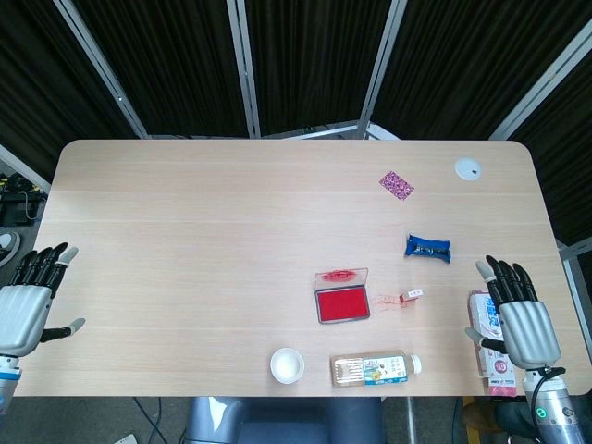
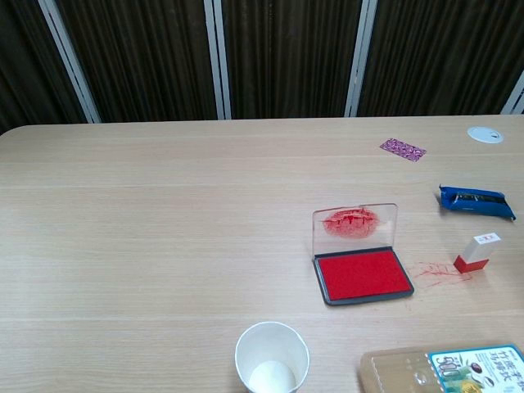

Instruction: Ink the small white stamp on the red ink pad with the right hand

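The red ink pad (image 1: 341, 303) (image 2: 363, 275) lies open on the table, its clear lid (image 2: 355, 223) standing up behind it with red smears. The small white stamp (image 1: 413, 296) (image 2: 477, 253), red at its base, stands just right of the pad beside red ink marks on the wood. My right hand (image 1: 514, 317) hovers open at the table's right edge, fingers spread, a short way right of the stamp. My left hand (image 1: 30, 296) is open at the far left edge, holding nothing. Neither hand shows in the chest view.
A white paper cup (image 1: 287, 364) (image 2: 272, 358) and a lying bottle (image 1: 375, 369) sit near the front edge. A blue packet (image 1: 428, 248) (image 2: 476, 201), a purple card (image 1: 396, 185) and a white round disc (image 1: 468, 169) lie further back. A pink packet (image 1: 490, 347) lies under my right hand.
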Motion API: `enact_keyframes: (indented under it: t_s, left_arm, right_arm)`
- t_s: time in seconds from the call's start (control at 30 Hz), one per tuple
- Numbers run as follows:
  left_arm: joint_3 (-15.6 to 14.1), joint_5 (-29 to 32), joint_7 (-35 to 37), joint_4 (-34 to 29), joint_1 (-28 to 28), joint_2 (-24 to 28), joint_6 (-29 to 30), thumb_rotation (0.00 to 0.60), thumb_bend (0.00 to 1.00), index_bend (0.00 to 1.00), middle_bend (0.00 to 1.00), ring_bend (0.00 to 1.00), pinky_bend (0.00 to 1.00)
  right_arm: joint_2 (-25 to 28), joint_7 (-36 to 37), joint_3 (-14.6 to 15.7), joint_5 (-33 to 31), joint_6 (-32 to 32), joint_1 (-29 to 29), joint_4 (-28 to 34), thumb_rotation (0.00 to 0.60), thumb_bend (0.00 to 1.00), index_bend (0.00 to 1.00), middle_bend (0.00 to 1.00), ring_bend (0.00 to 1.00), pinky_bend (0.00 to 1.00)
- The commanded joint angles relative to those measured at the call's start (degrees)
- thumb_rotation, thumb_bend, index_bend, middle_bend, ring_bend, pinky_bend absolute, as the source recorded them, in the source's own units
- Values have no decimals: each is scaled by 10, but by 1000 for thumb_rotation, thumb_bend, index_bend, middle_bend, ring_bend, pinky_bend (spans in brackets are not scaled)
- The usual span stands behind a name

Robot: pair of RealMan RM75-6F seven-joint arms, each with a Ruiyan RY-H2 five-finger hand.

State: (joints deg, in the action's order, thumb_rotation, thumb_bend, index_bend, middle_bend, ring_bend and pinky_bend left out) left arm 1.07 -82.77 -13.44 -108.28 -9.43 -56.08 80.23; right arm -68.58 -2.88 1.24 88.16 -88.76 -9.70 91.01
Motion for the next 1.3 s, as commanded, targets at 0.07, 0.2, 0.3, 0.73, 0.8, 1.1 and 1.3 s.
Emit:
enact_keyframes:
  t_s: [0.07,0.2,0.3,0.73,0.8,1.1,1.3]
  left_arm:
    - [0,-1,4,0,0,2,-1,600,0,0,0,0,0]
    - [1,-3,11,-2,2,6,2,600,0,0,0,0,0]
    - [1,-3,11,2,3,5,3,600,0,0,0,0,0]
    - [14,44,-43,6,-10,-20,-18,600,0,0,0,0,0]
    - [14,51,-56,7,-11,-26,-19,600,0,0,0,0,0]
    - [16,67,-83,14,-14,-42,-23,600,0,0,0,0,0]
    - [17,73,-84,17,-16,-44,-25,600,0,0,0,0,0]
  right_arm:
    - [-2,-3,-3,4,3,2,-5,600,0,0,0,0,3]
    - [-11,2,-9,10,10,-2,-22,600,0,0,0,201,414]
    - [-22,23,-16,12,30,-17,-51,600,0,0,0,554,797]
    - [-55,140,0,122,202,-176,-244,600,0,283,260,797,1000]
    - [-66,153,9,138,215,-193,-269,600,0,300,276,799,1000]
    - [-118,165,34,169,243,-230,-350,600,42,353,325,799,1000]
    - [-143,153,51,181,254,-243,-393,600,76,368,339,799,1000]
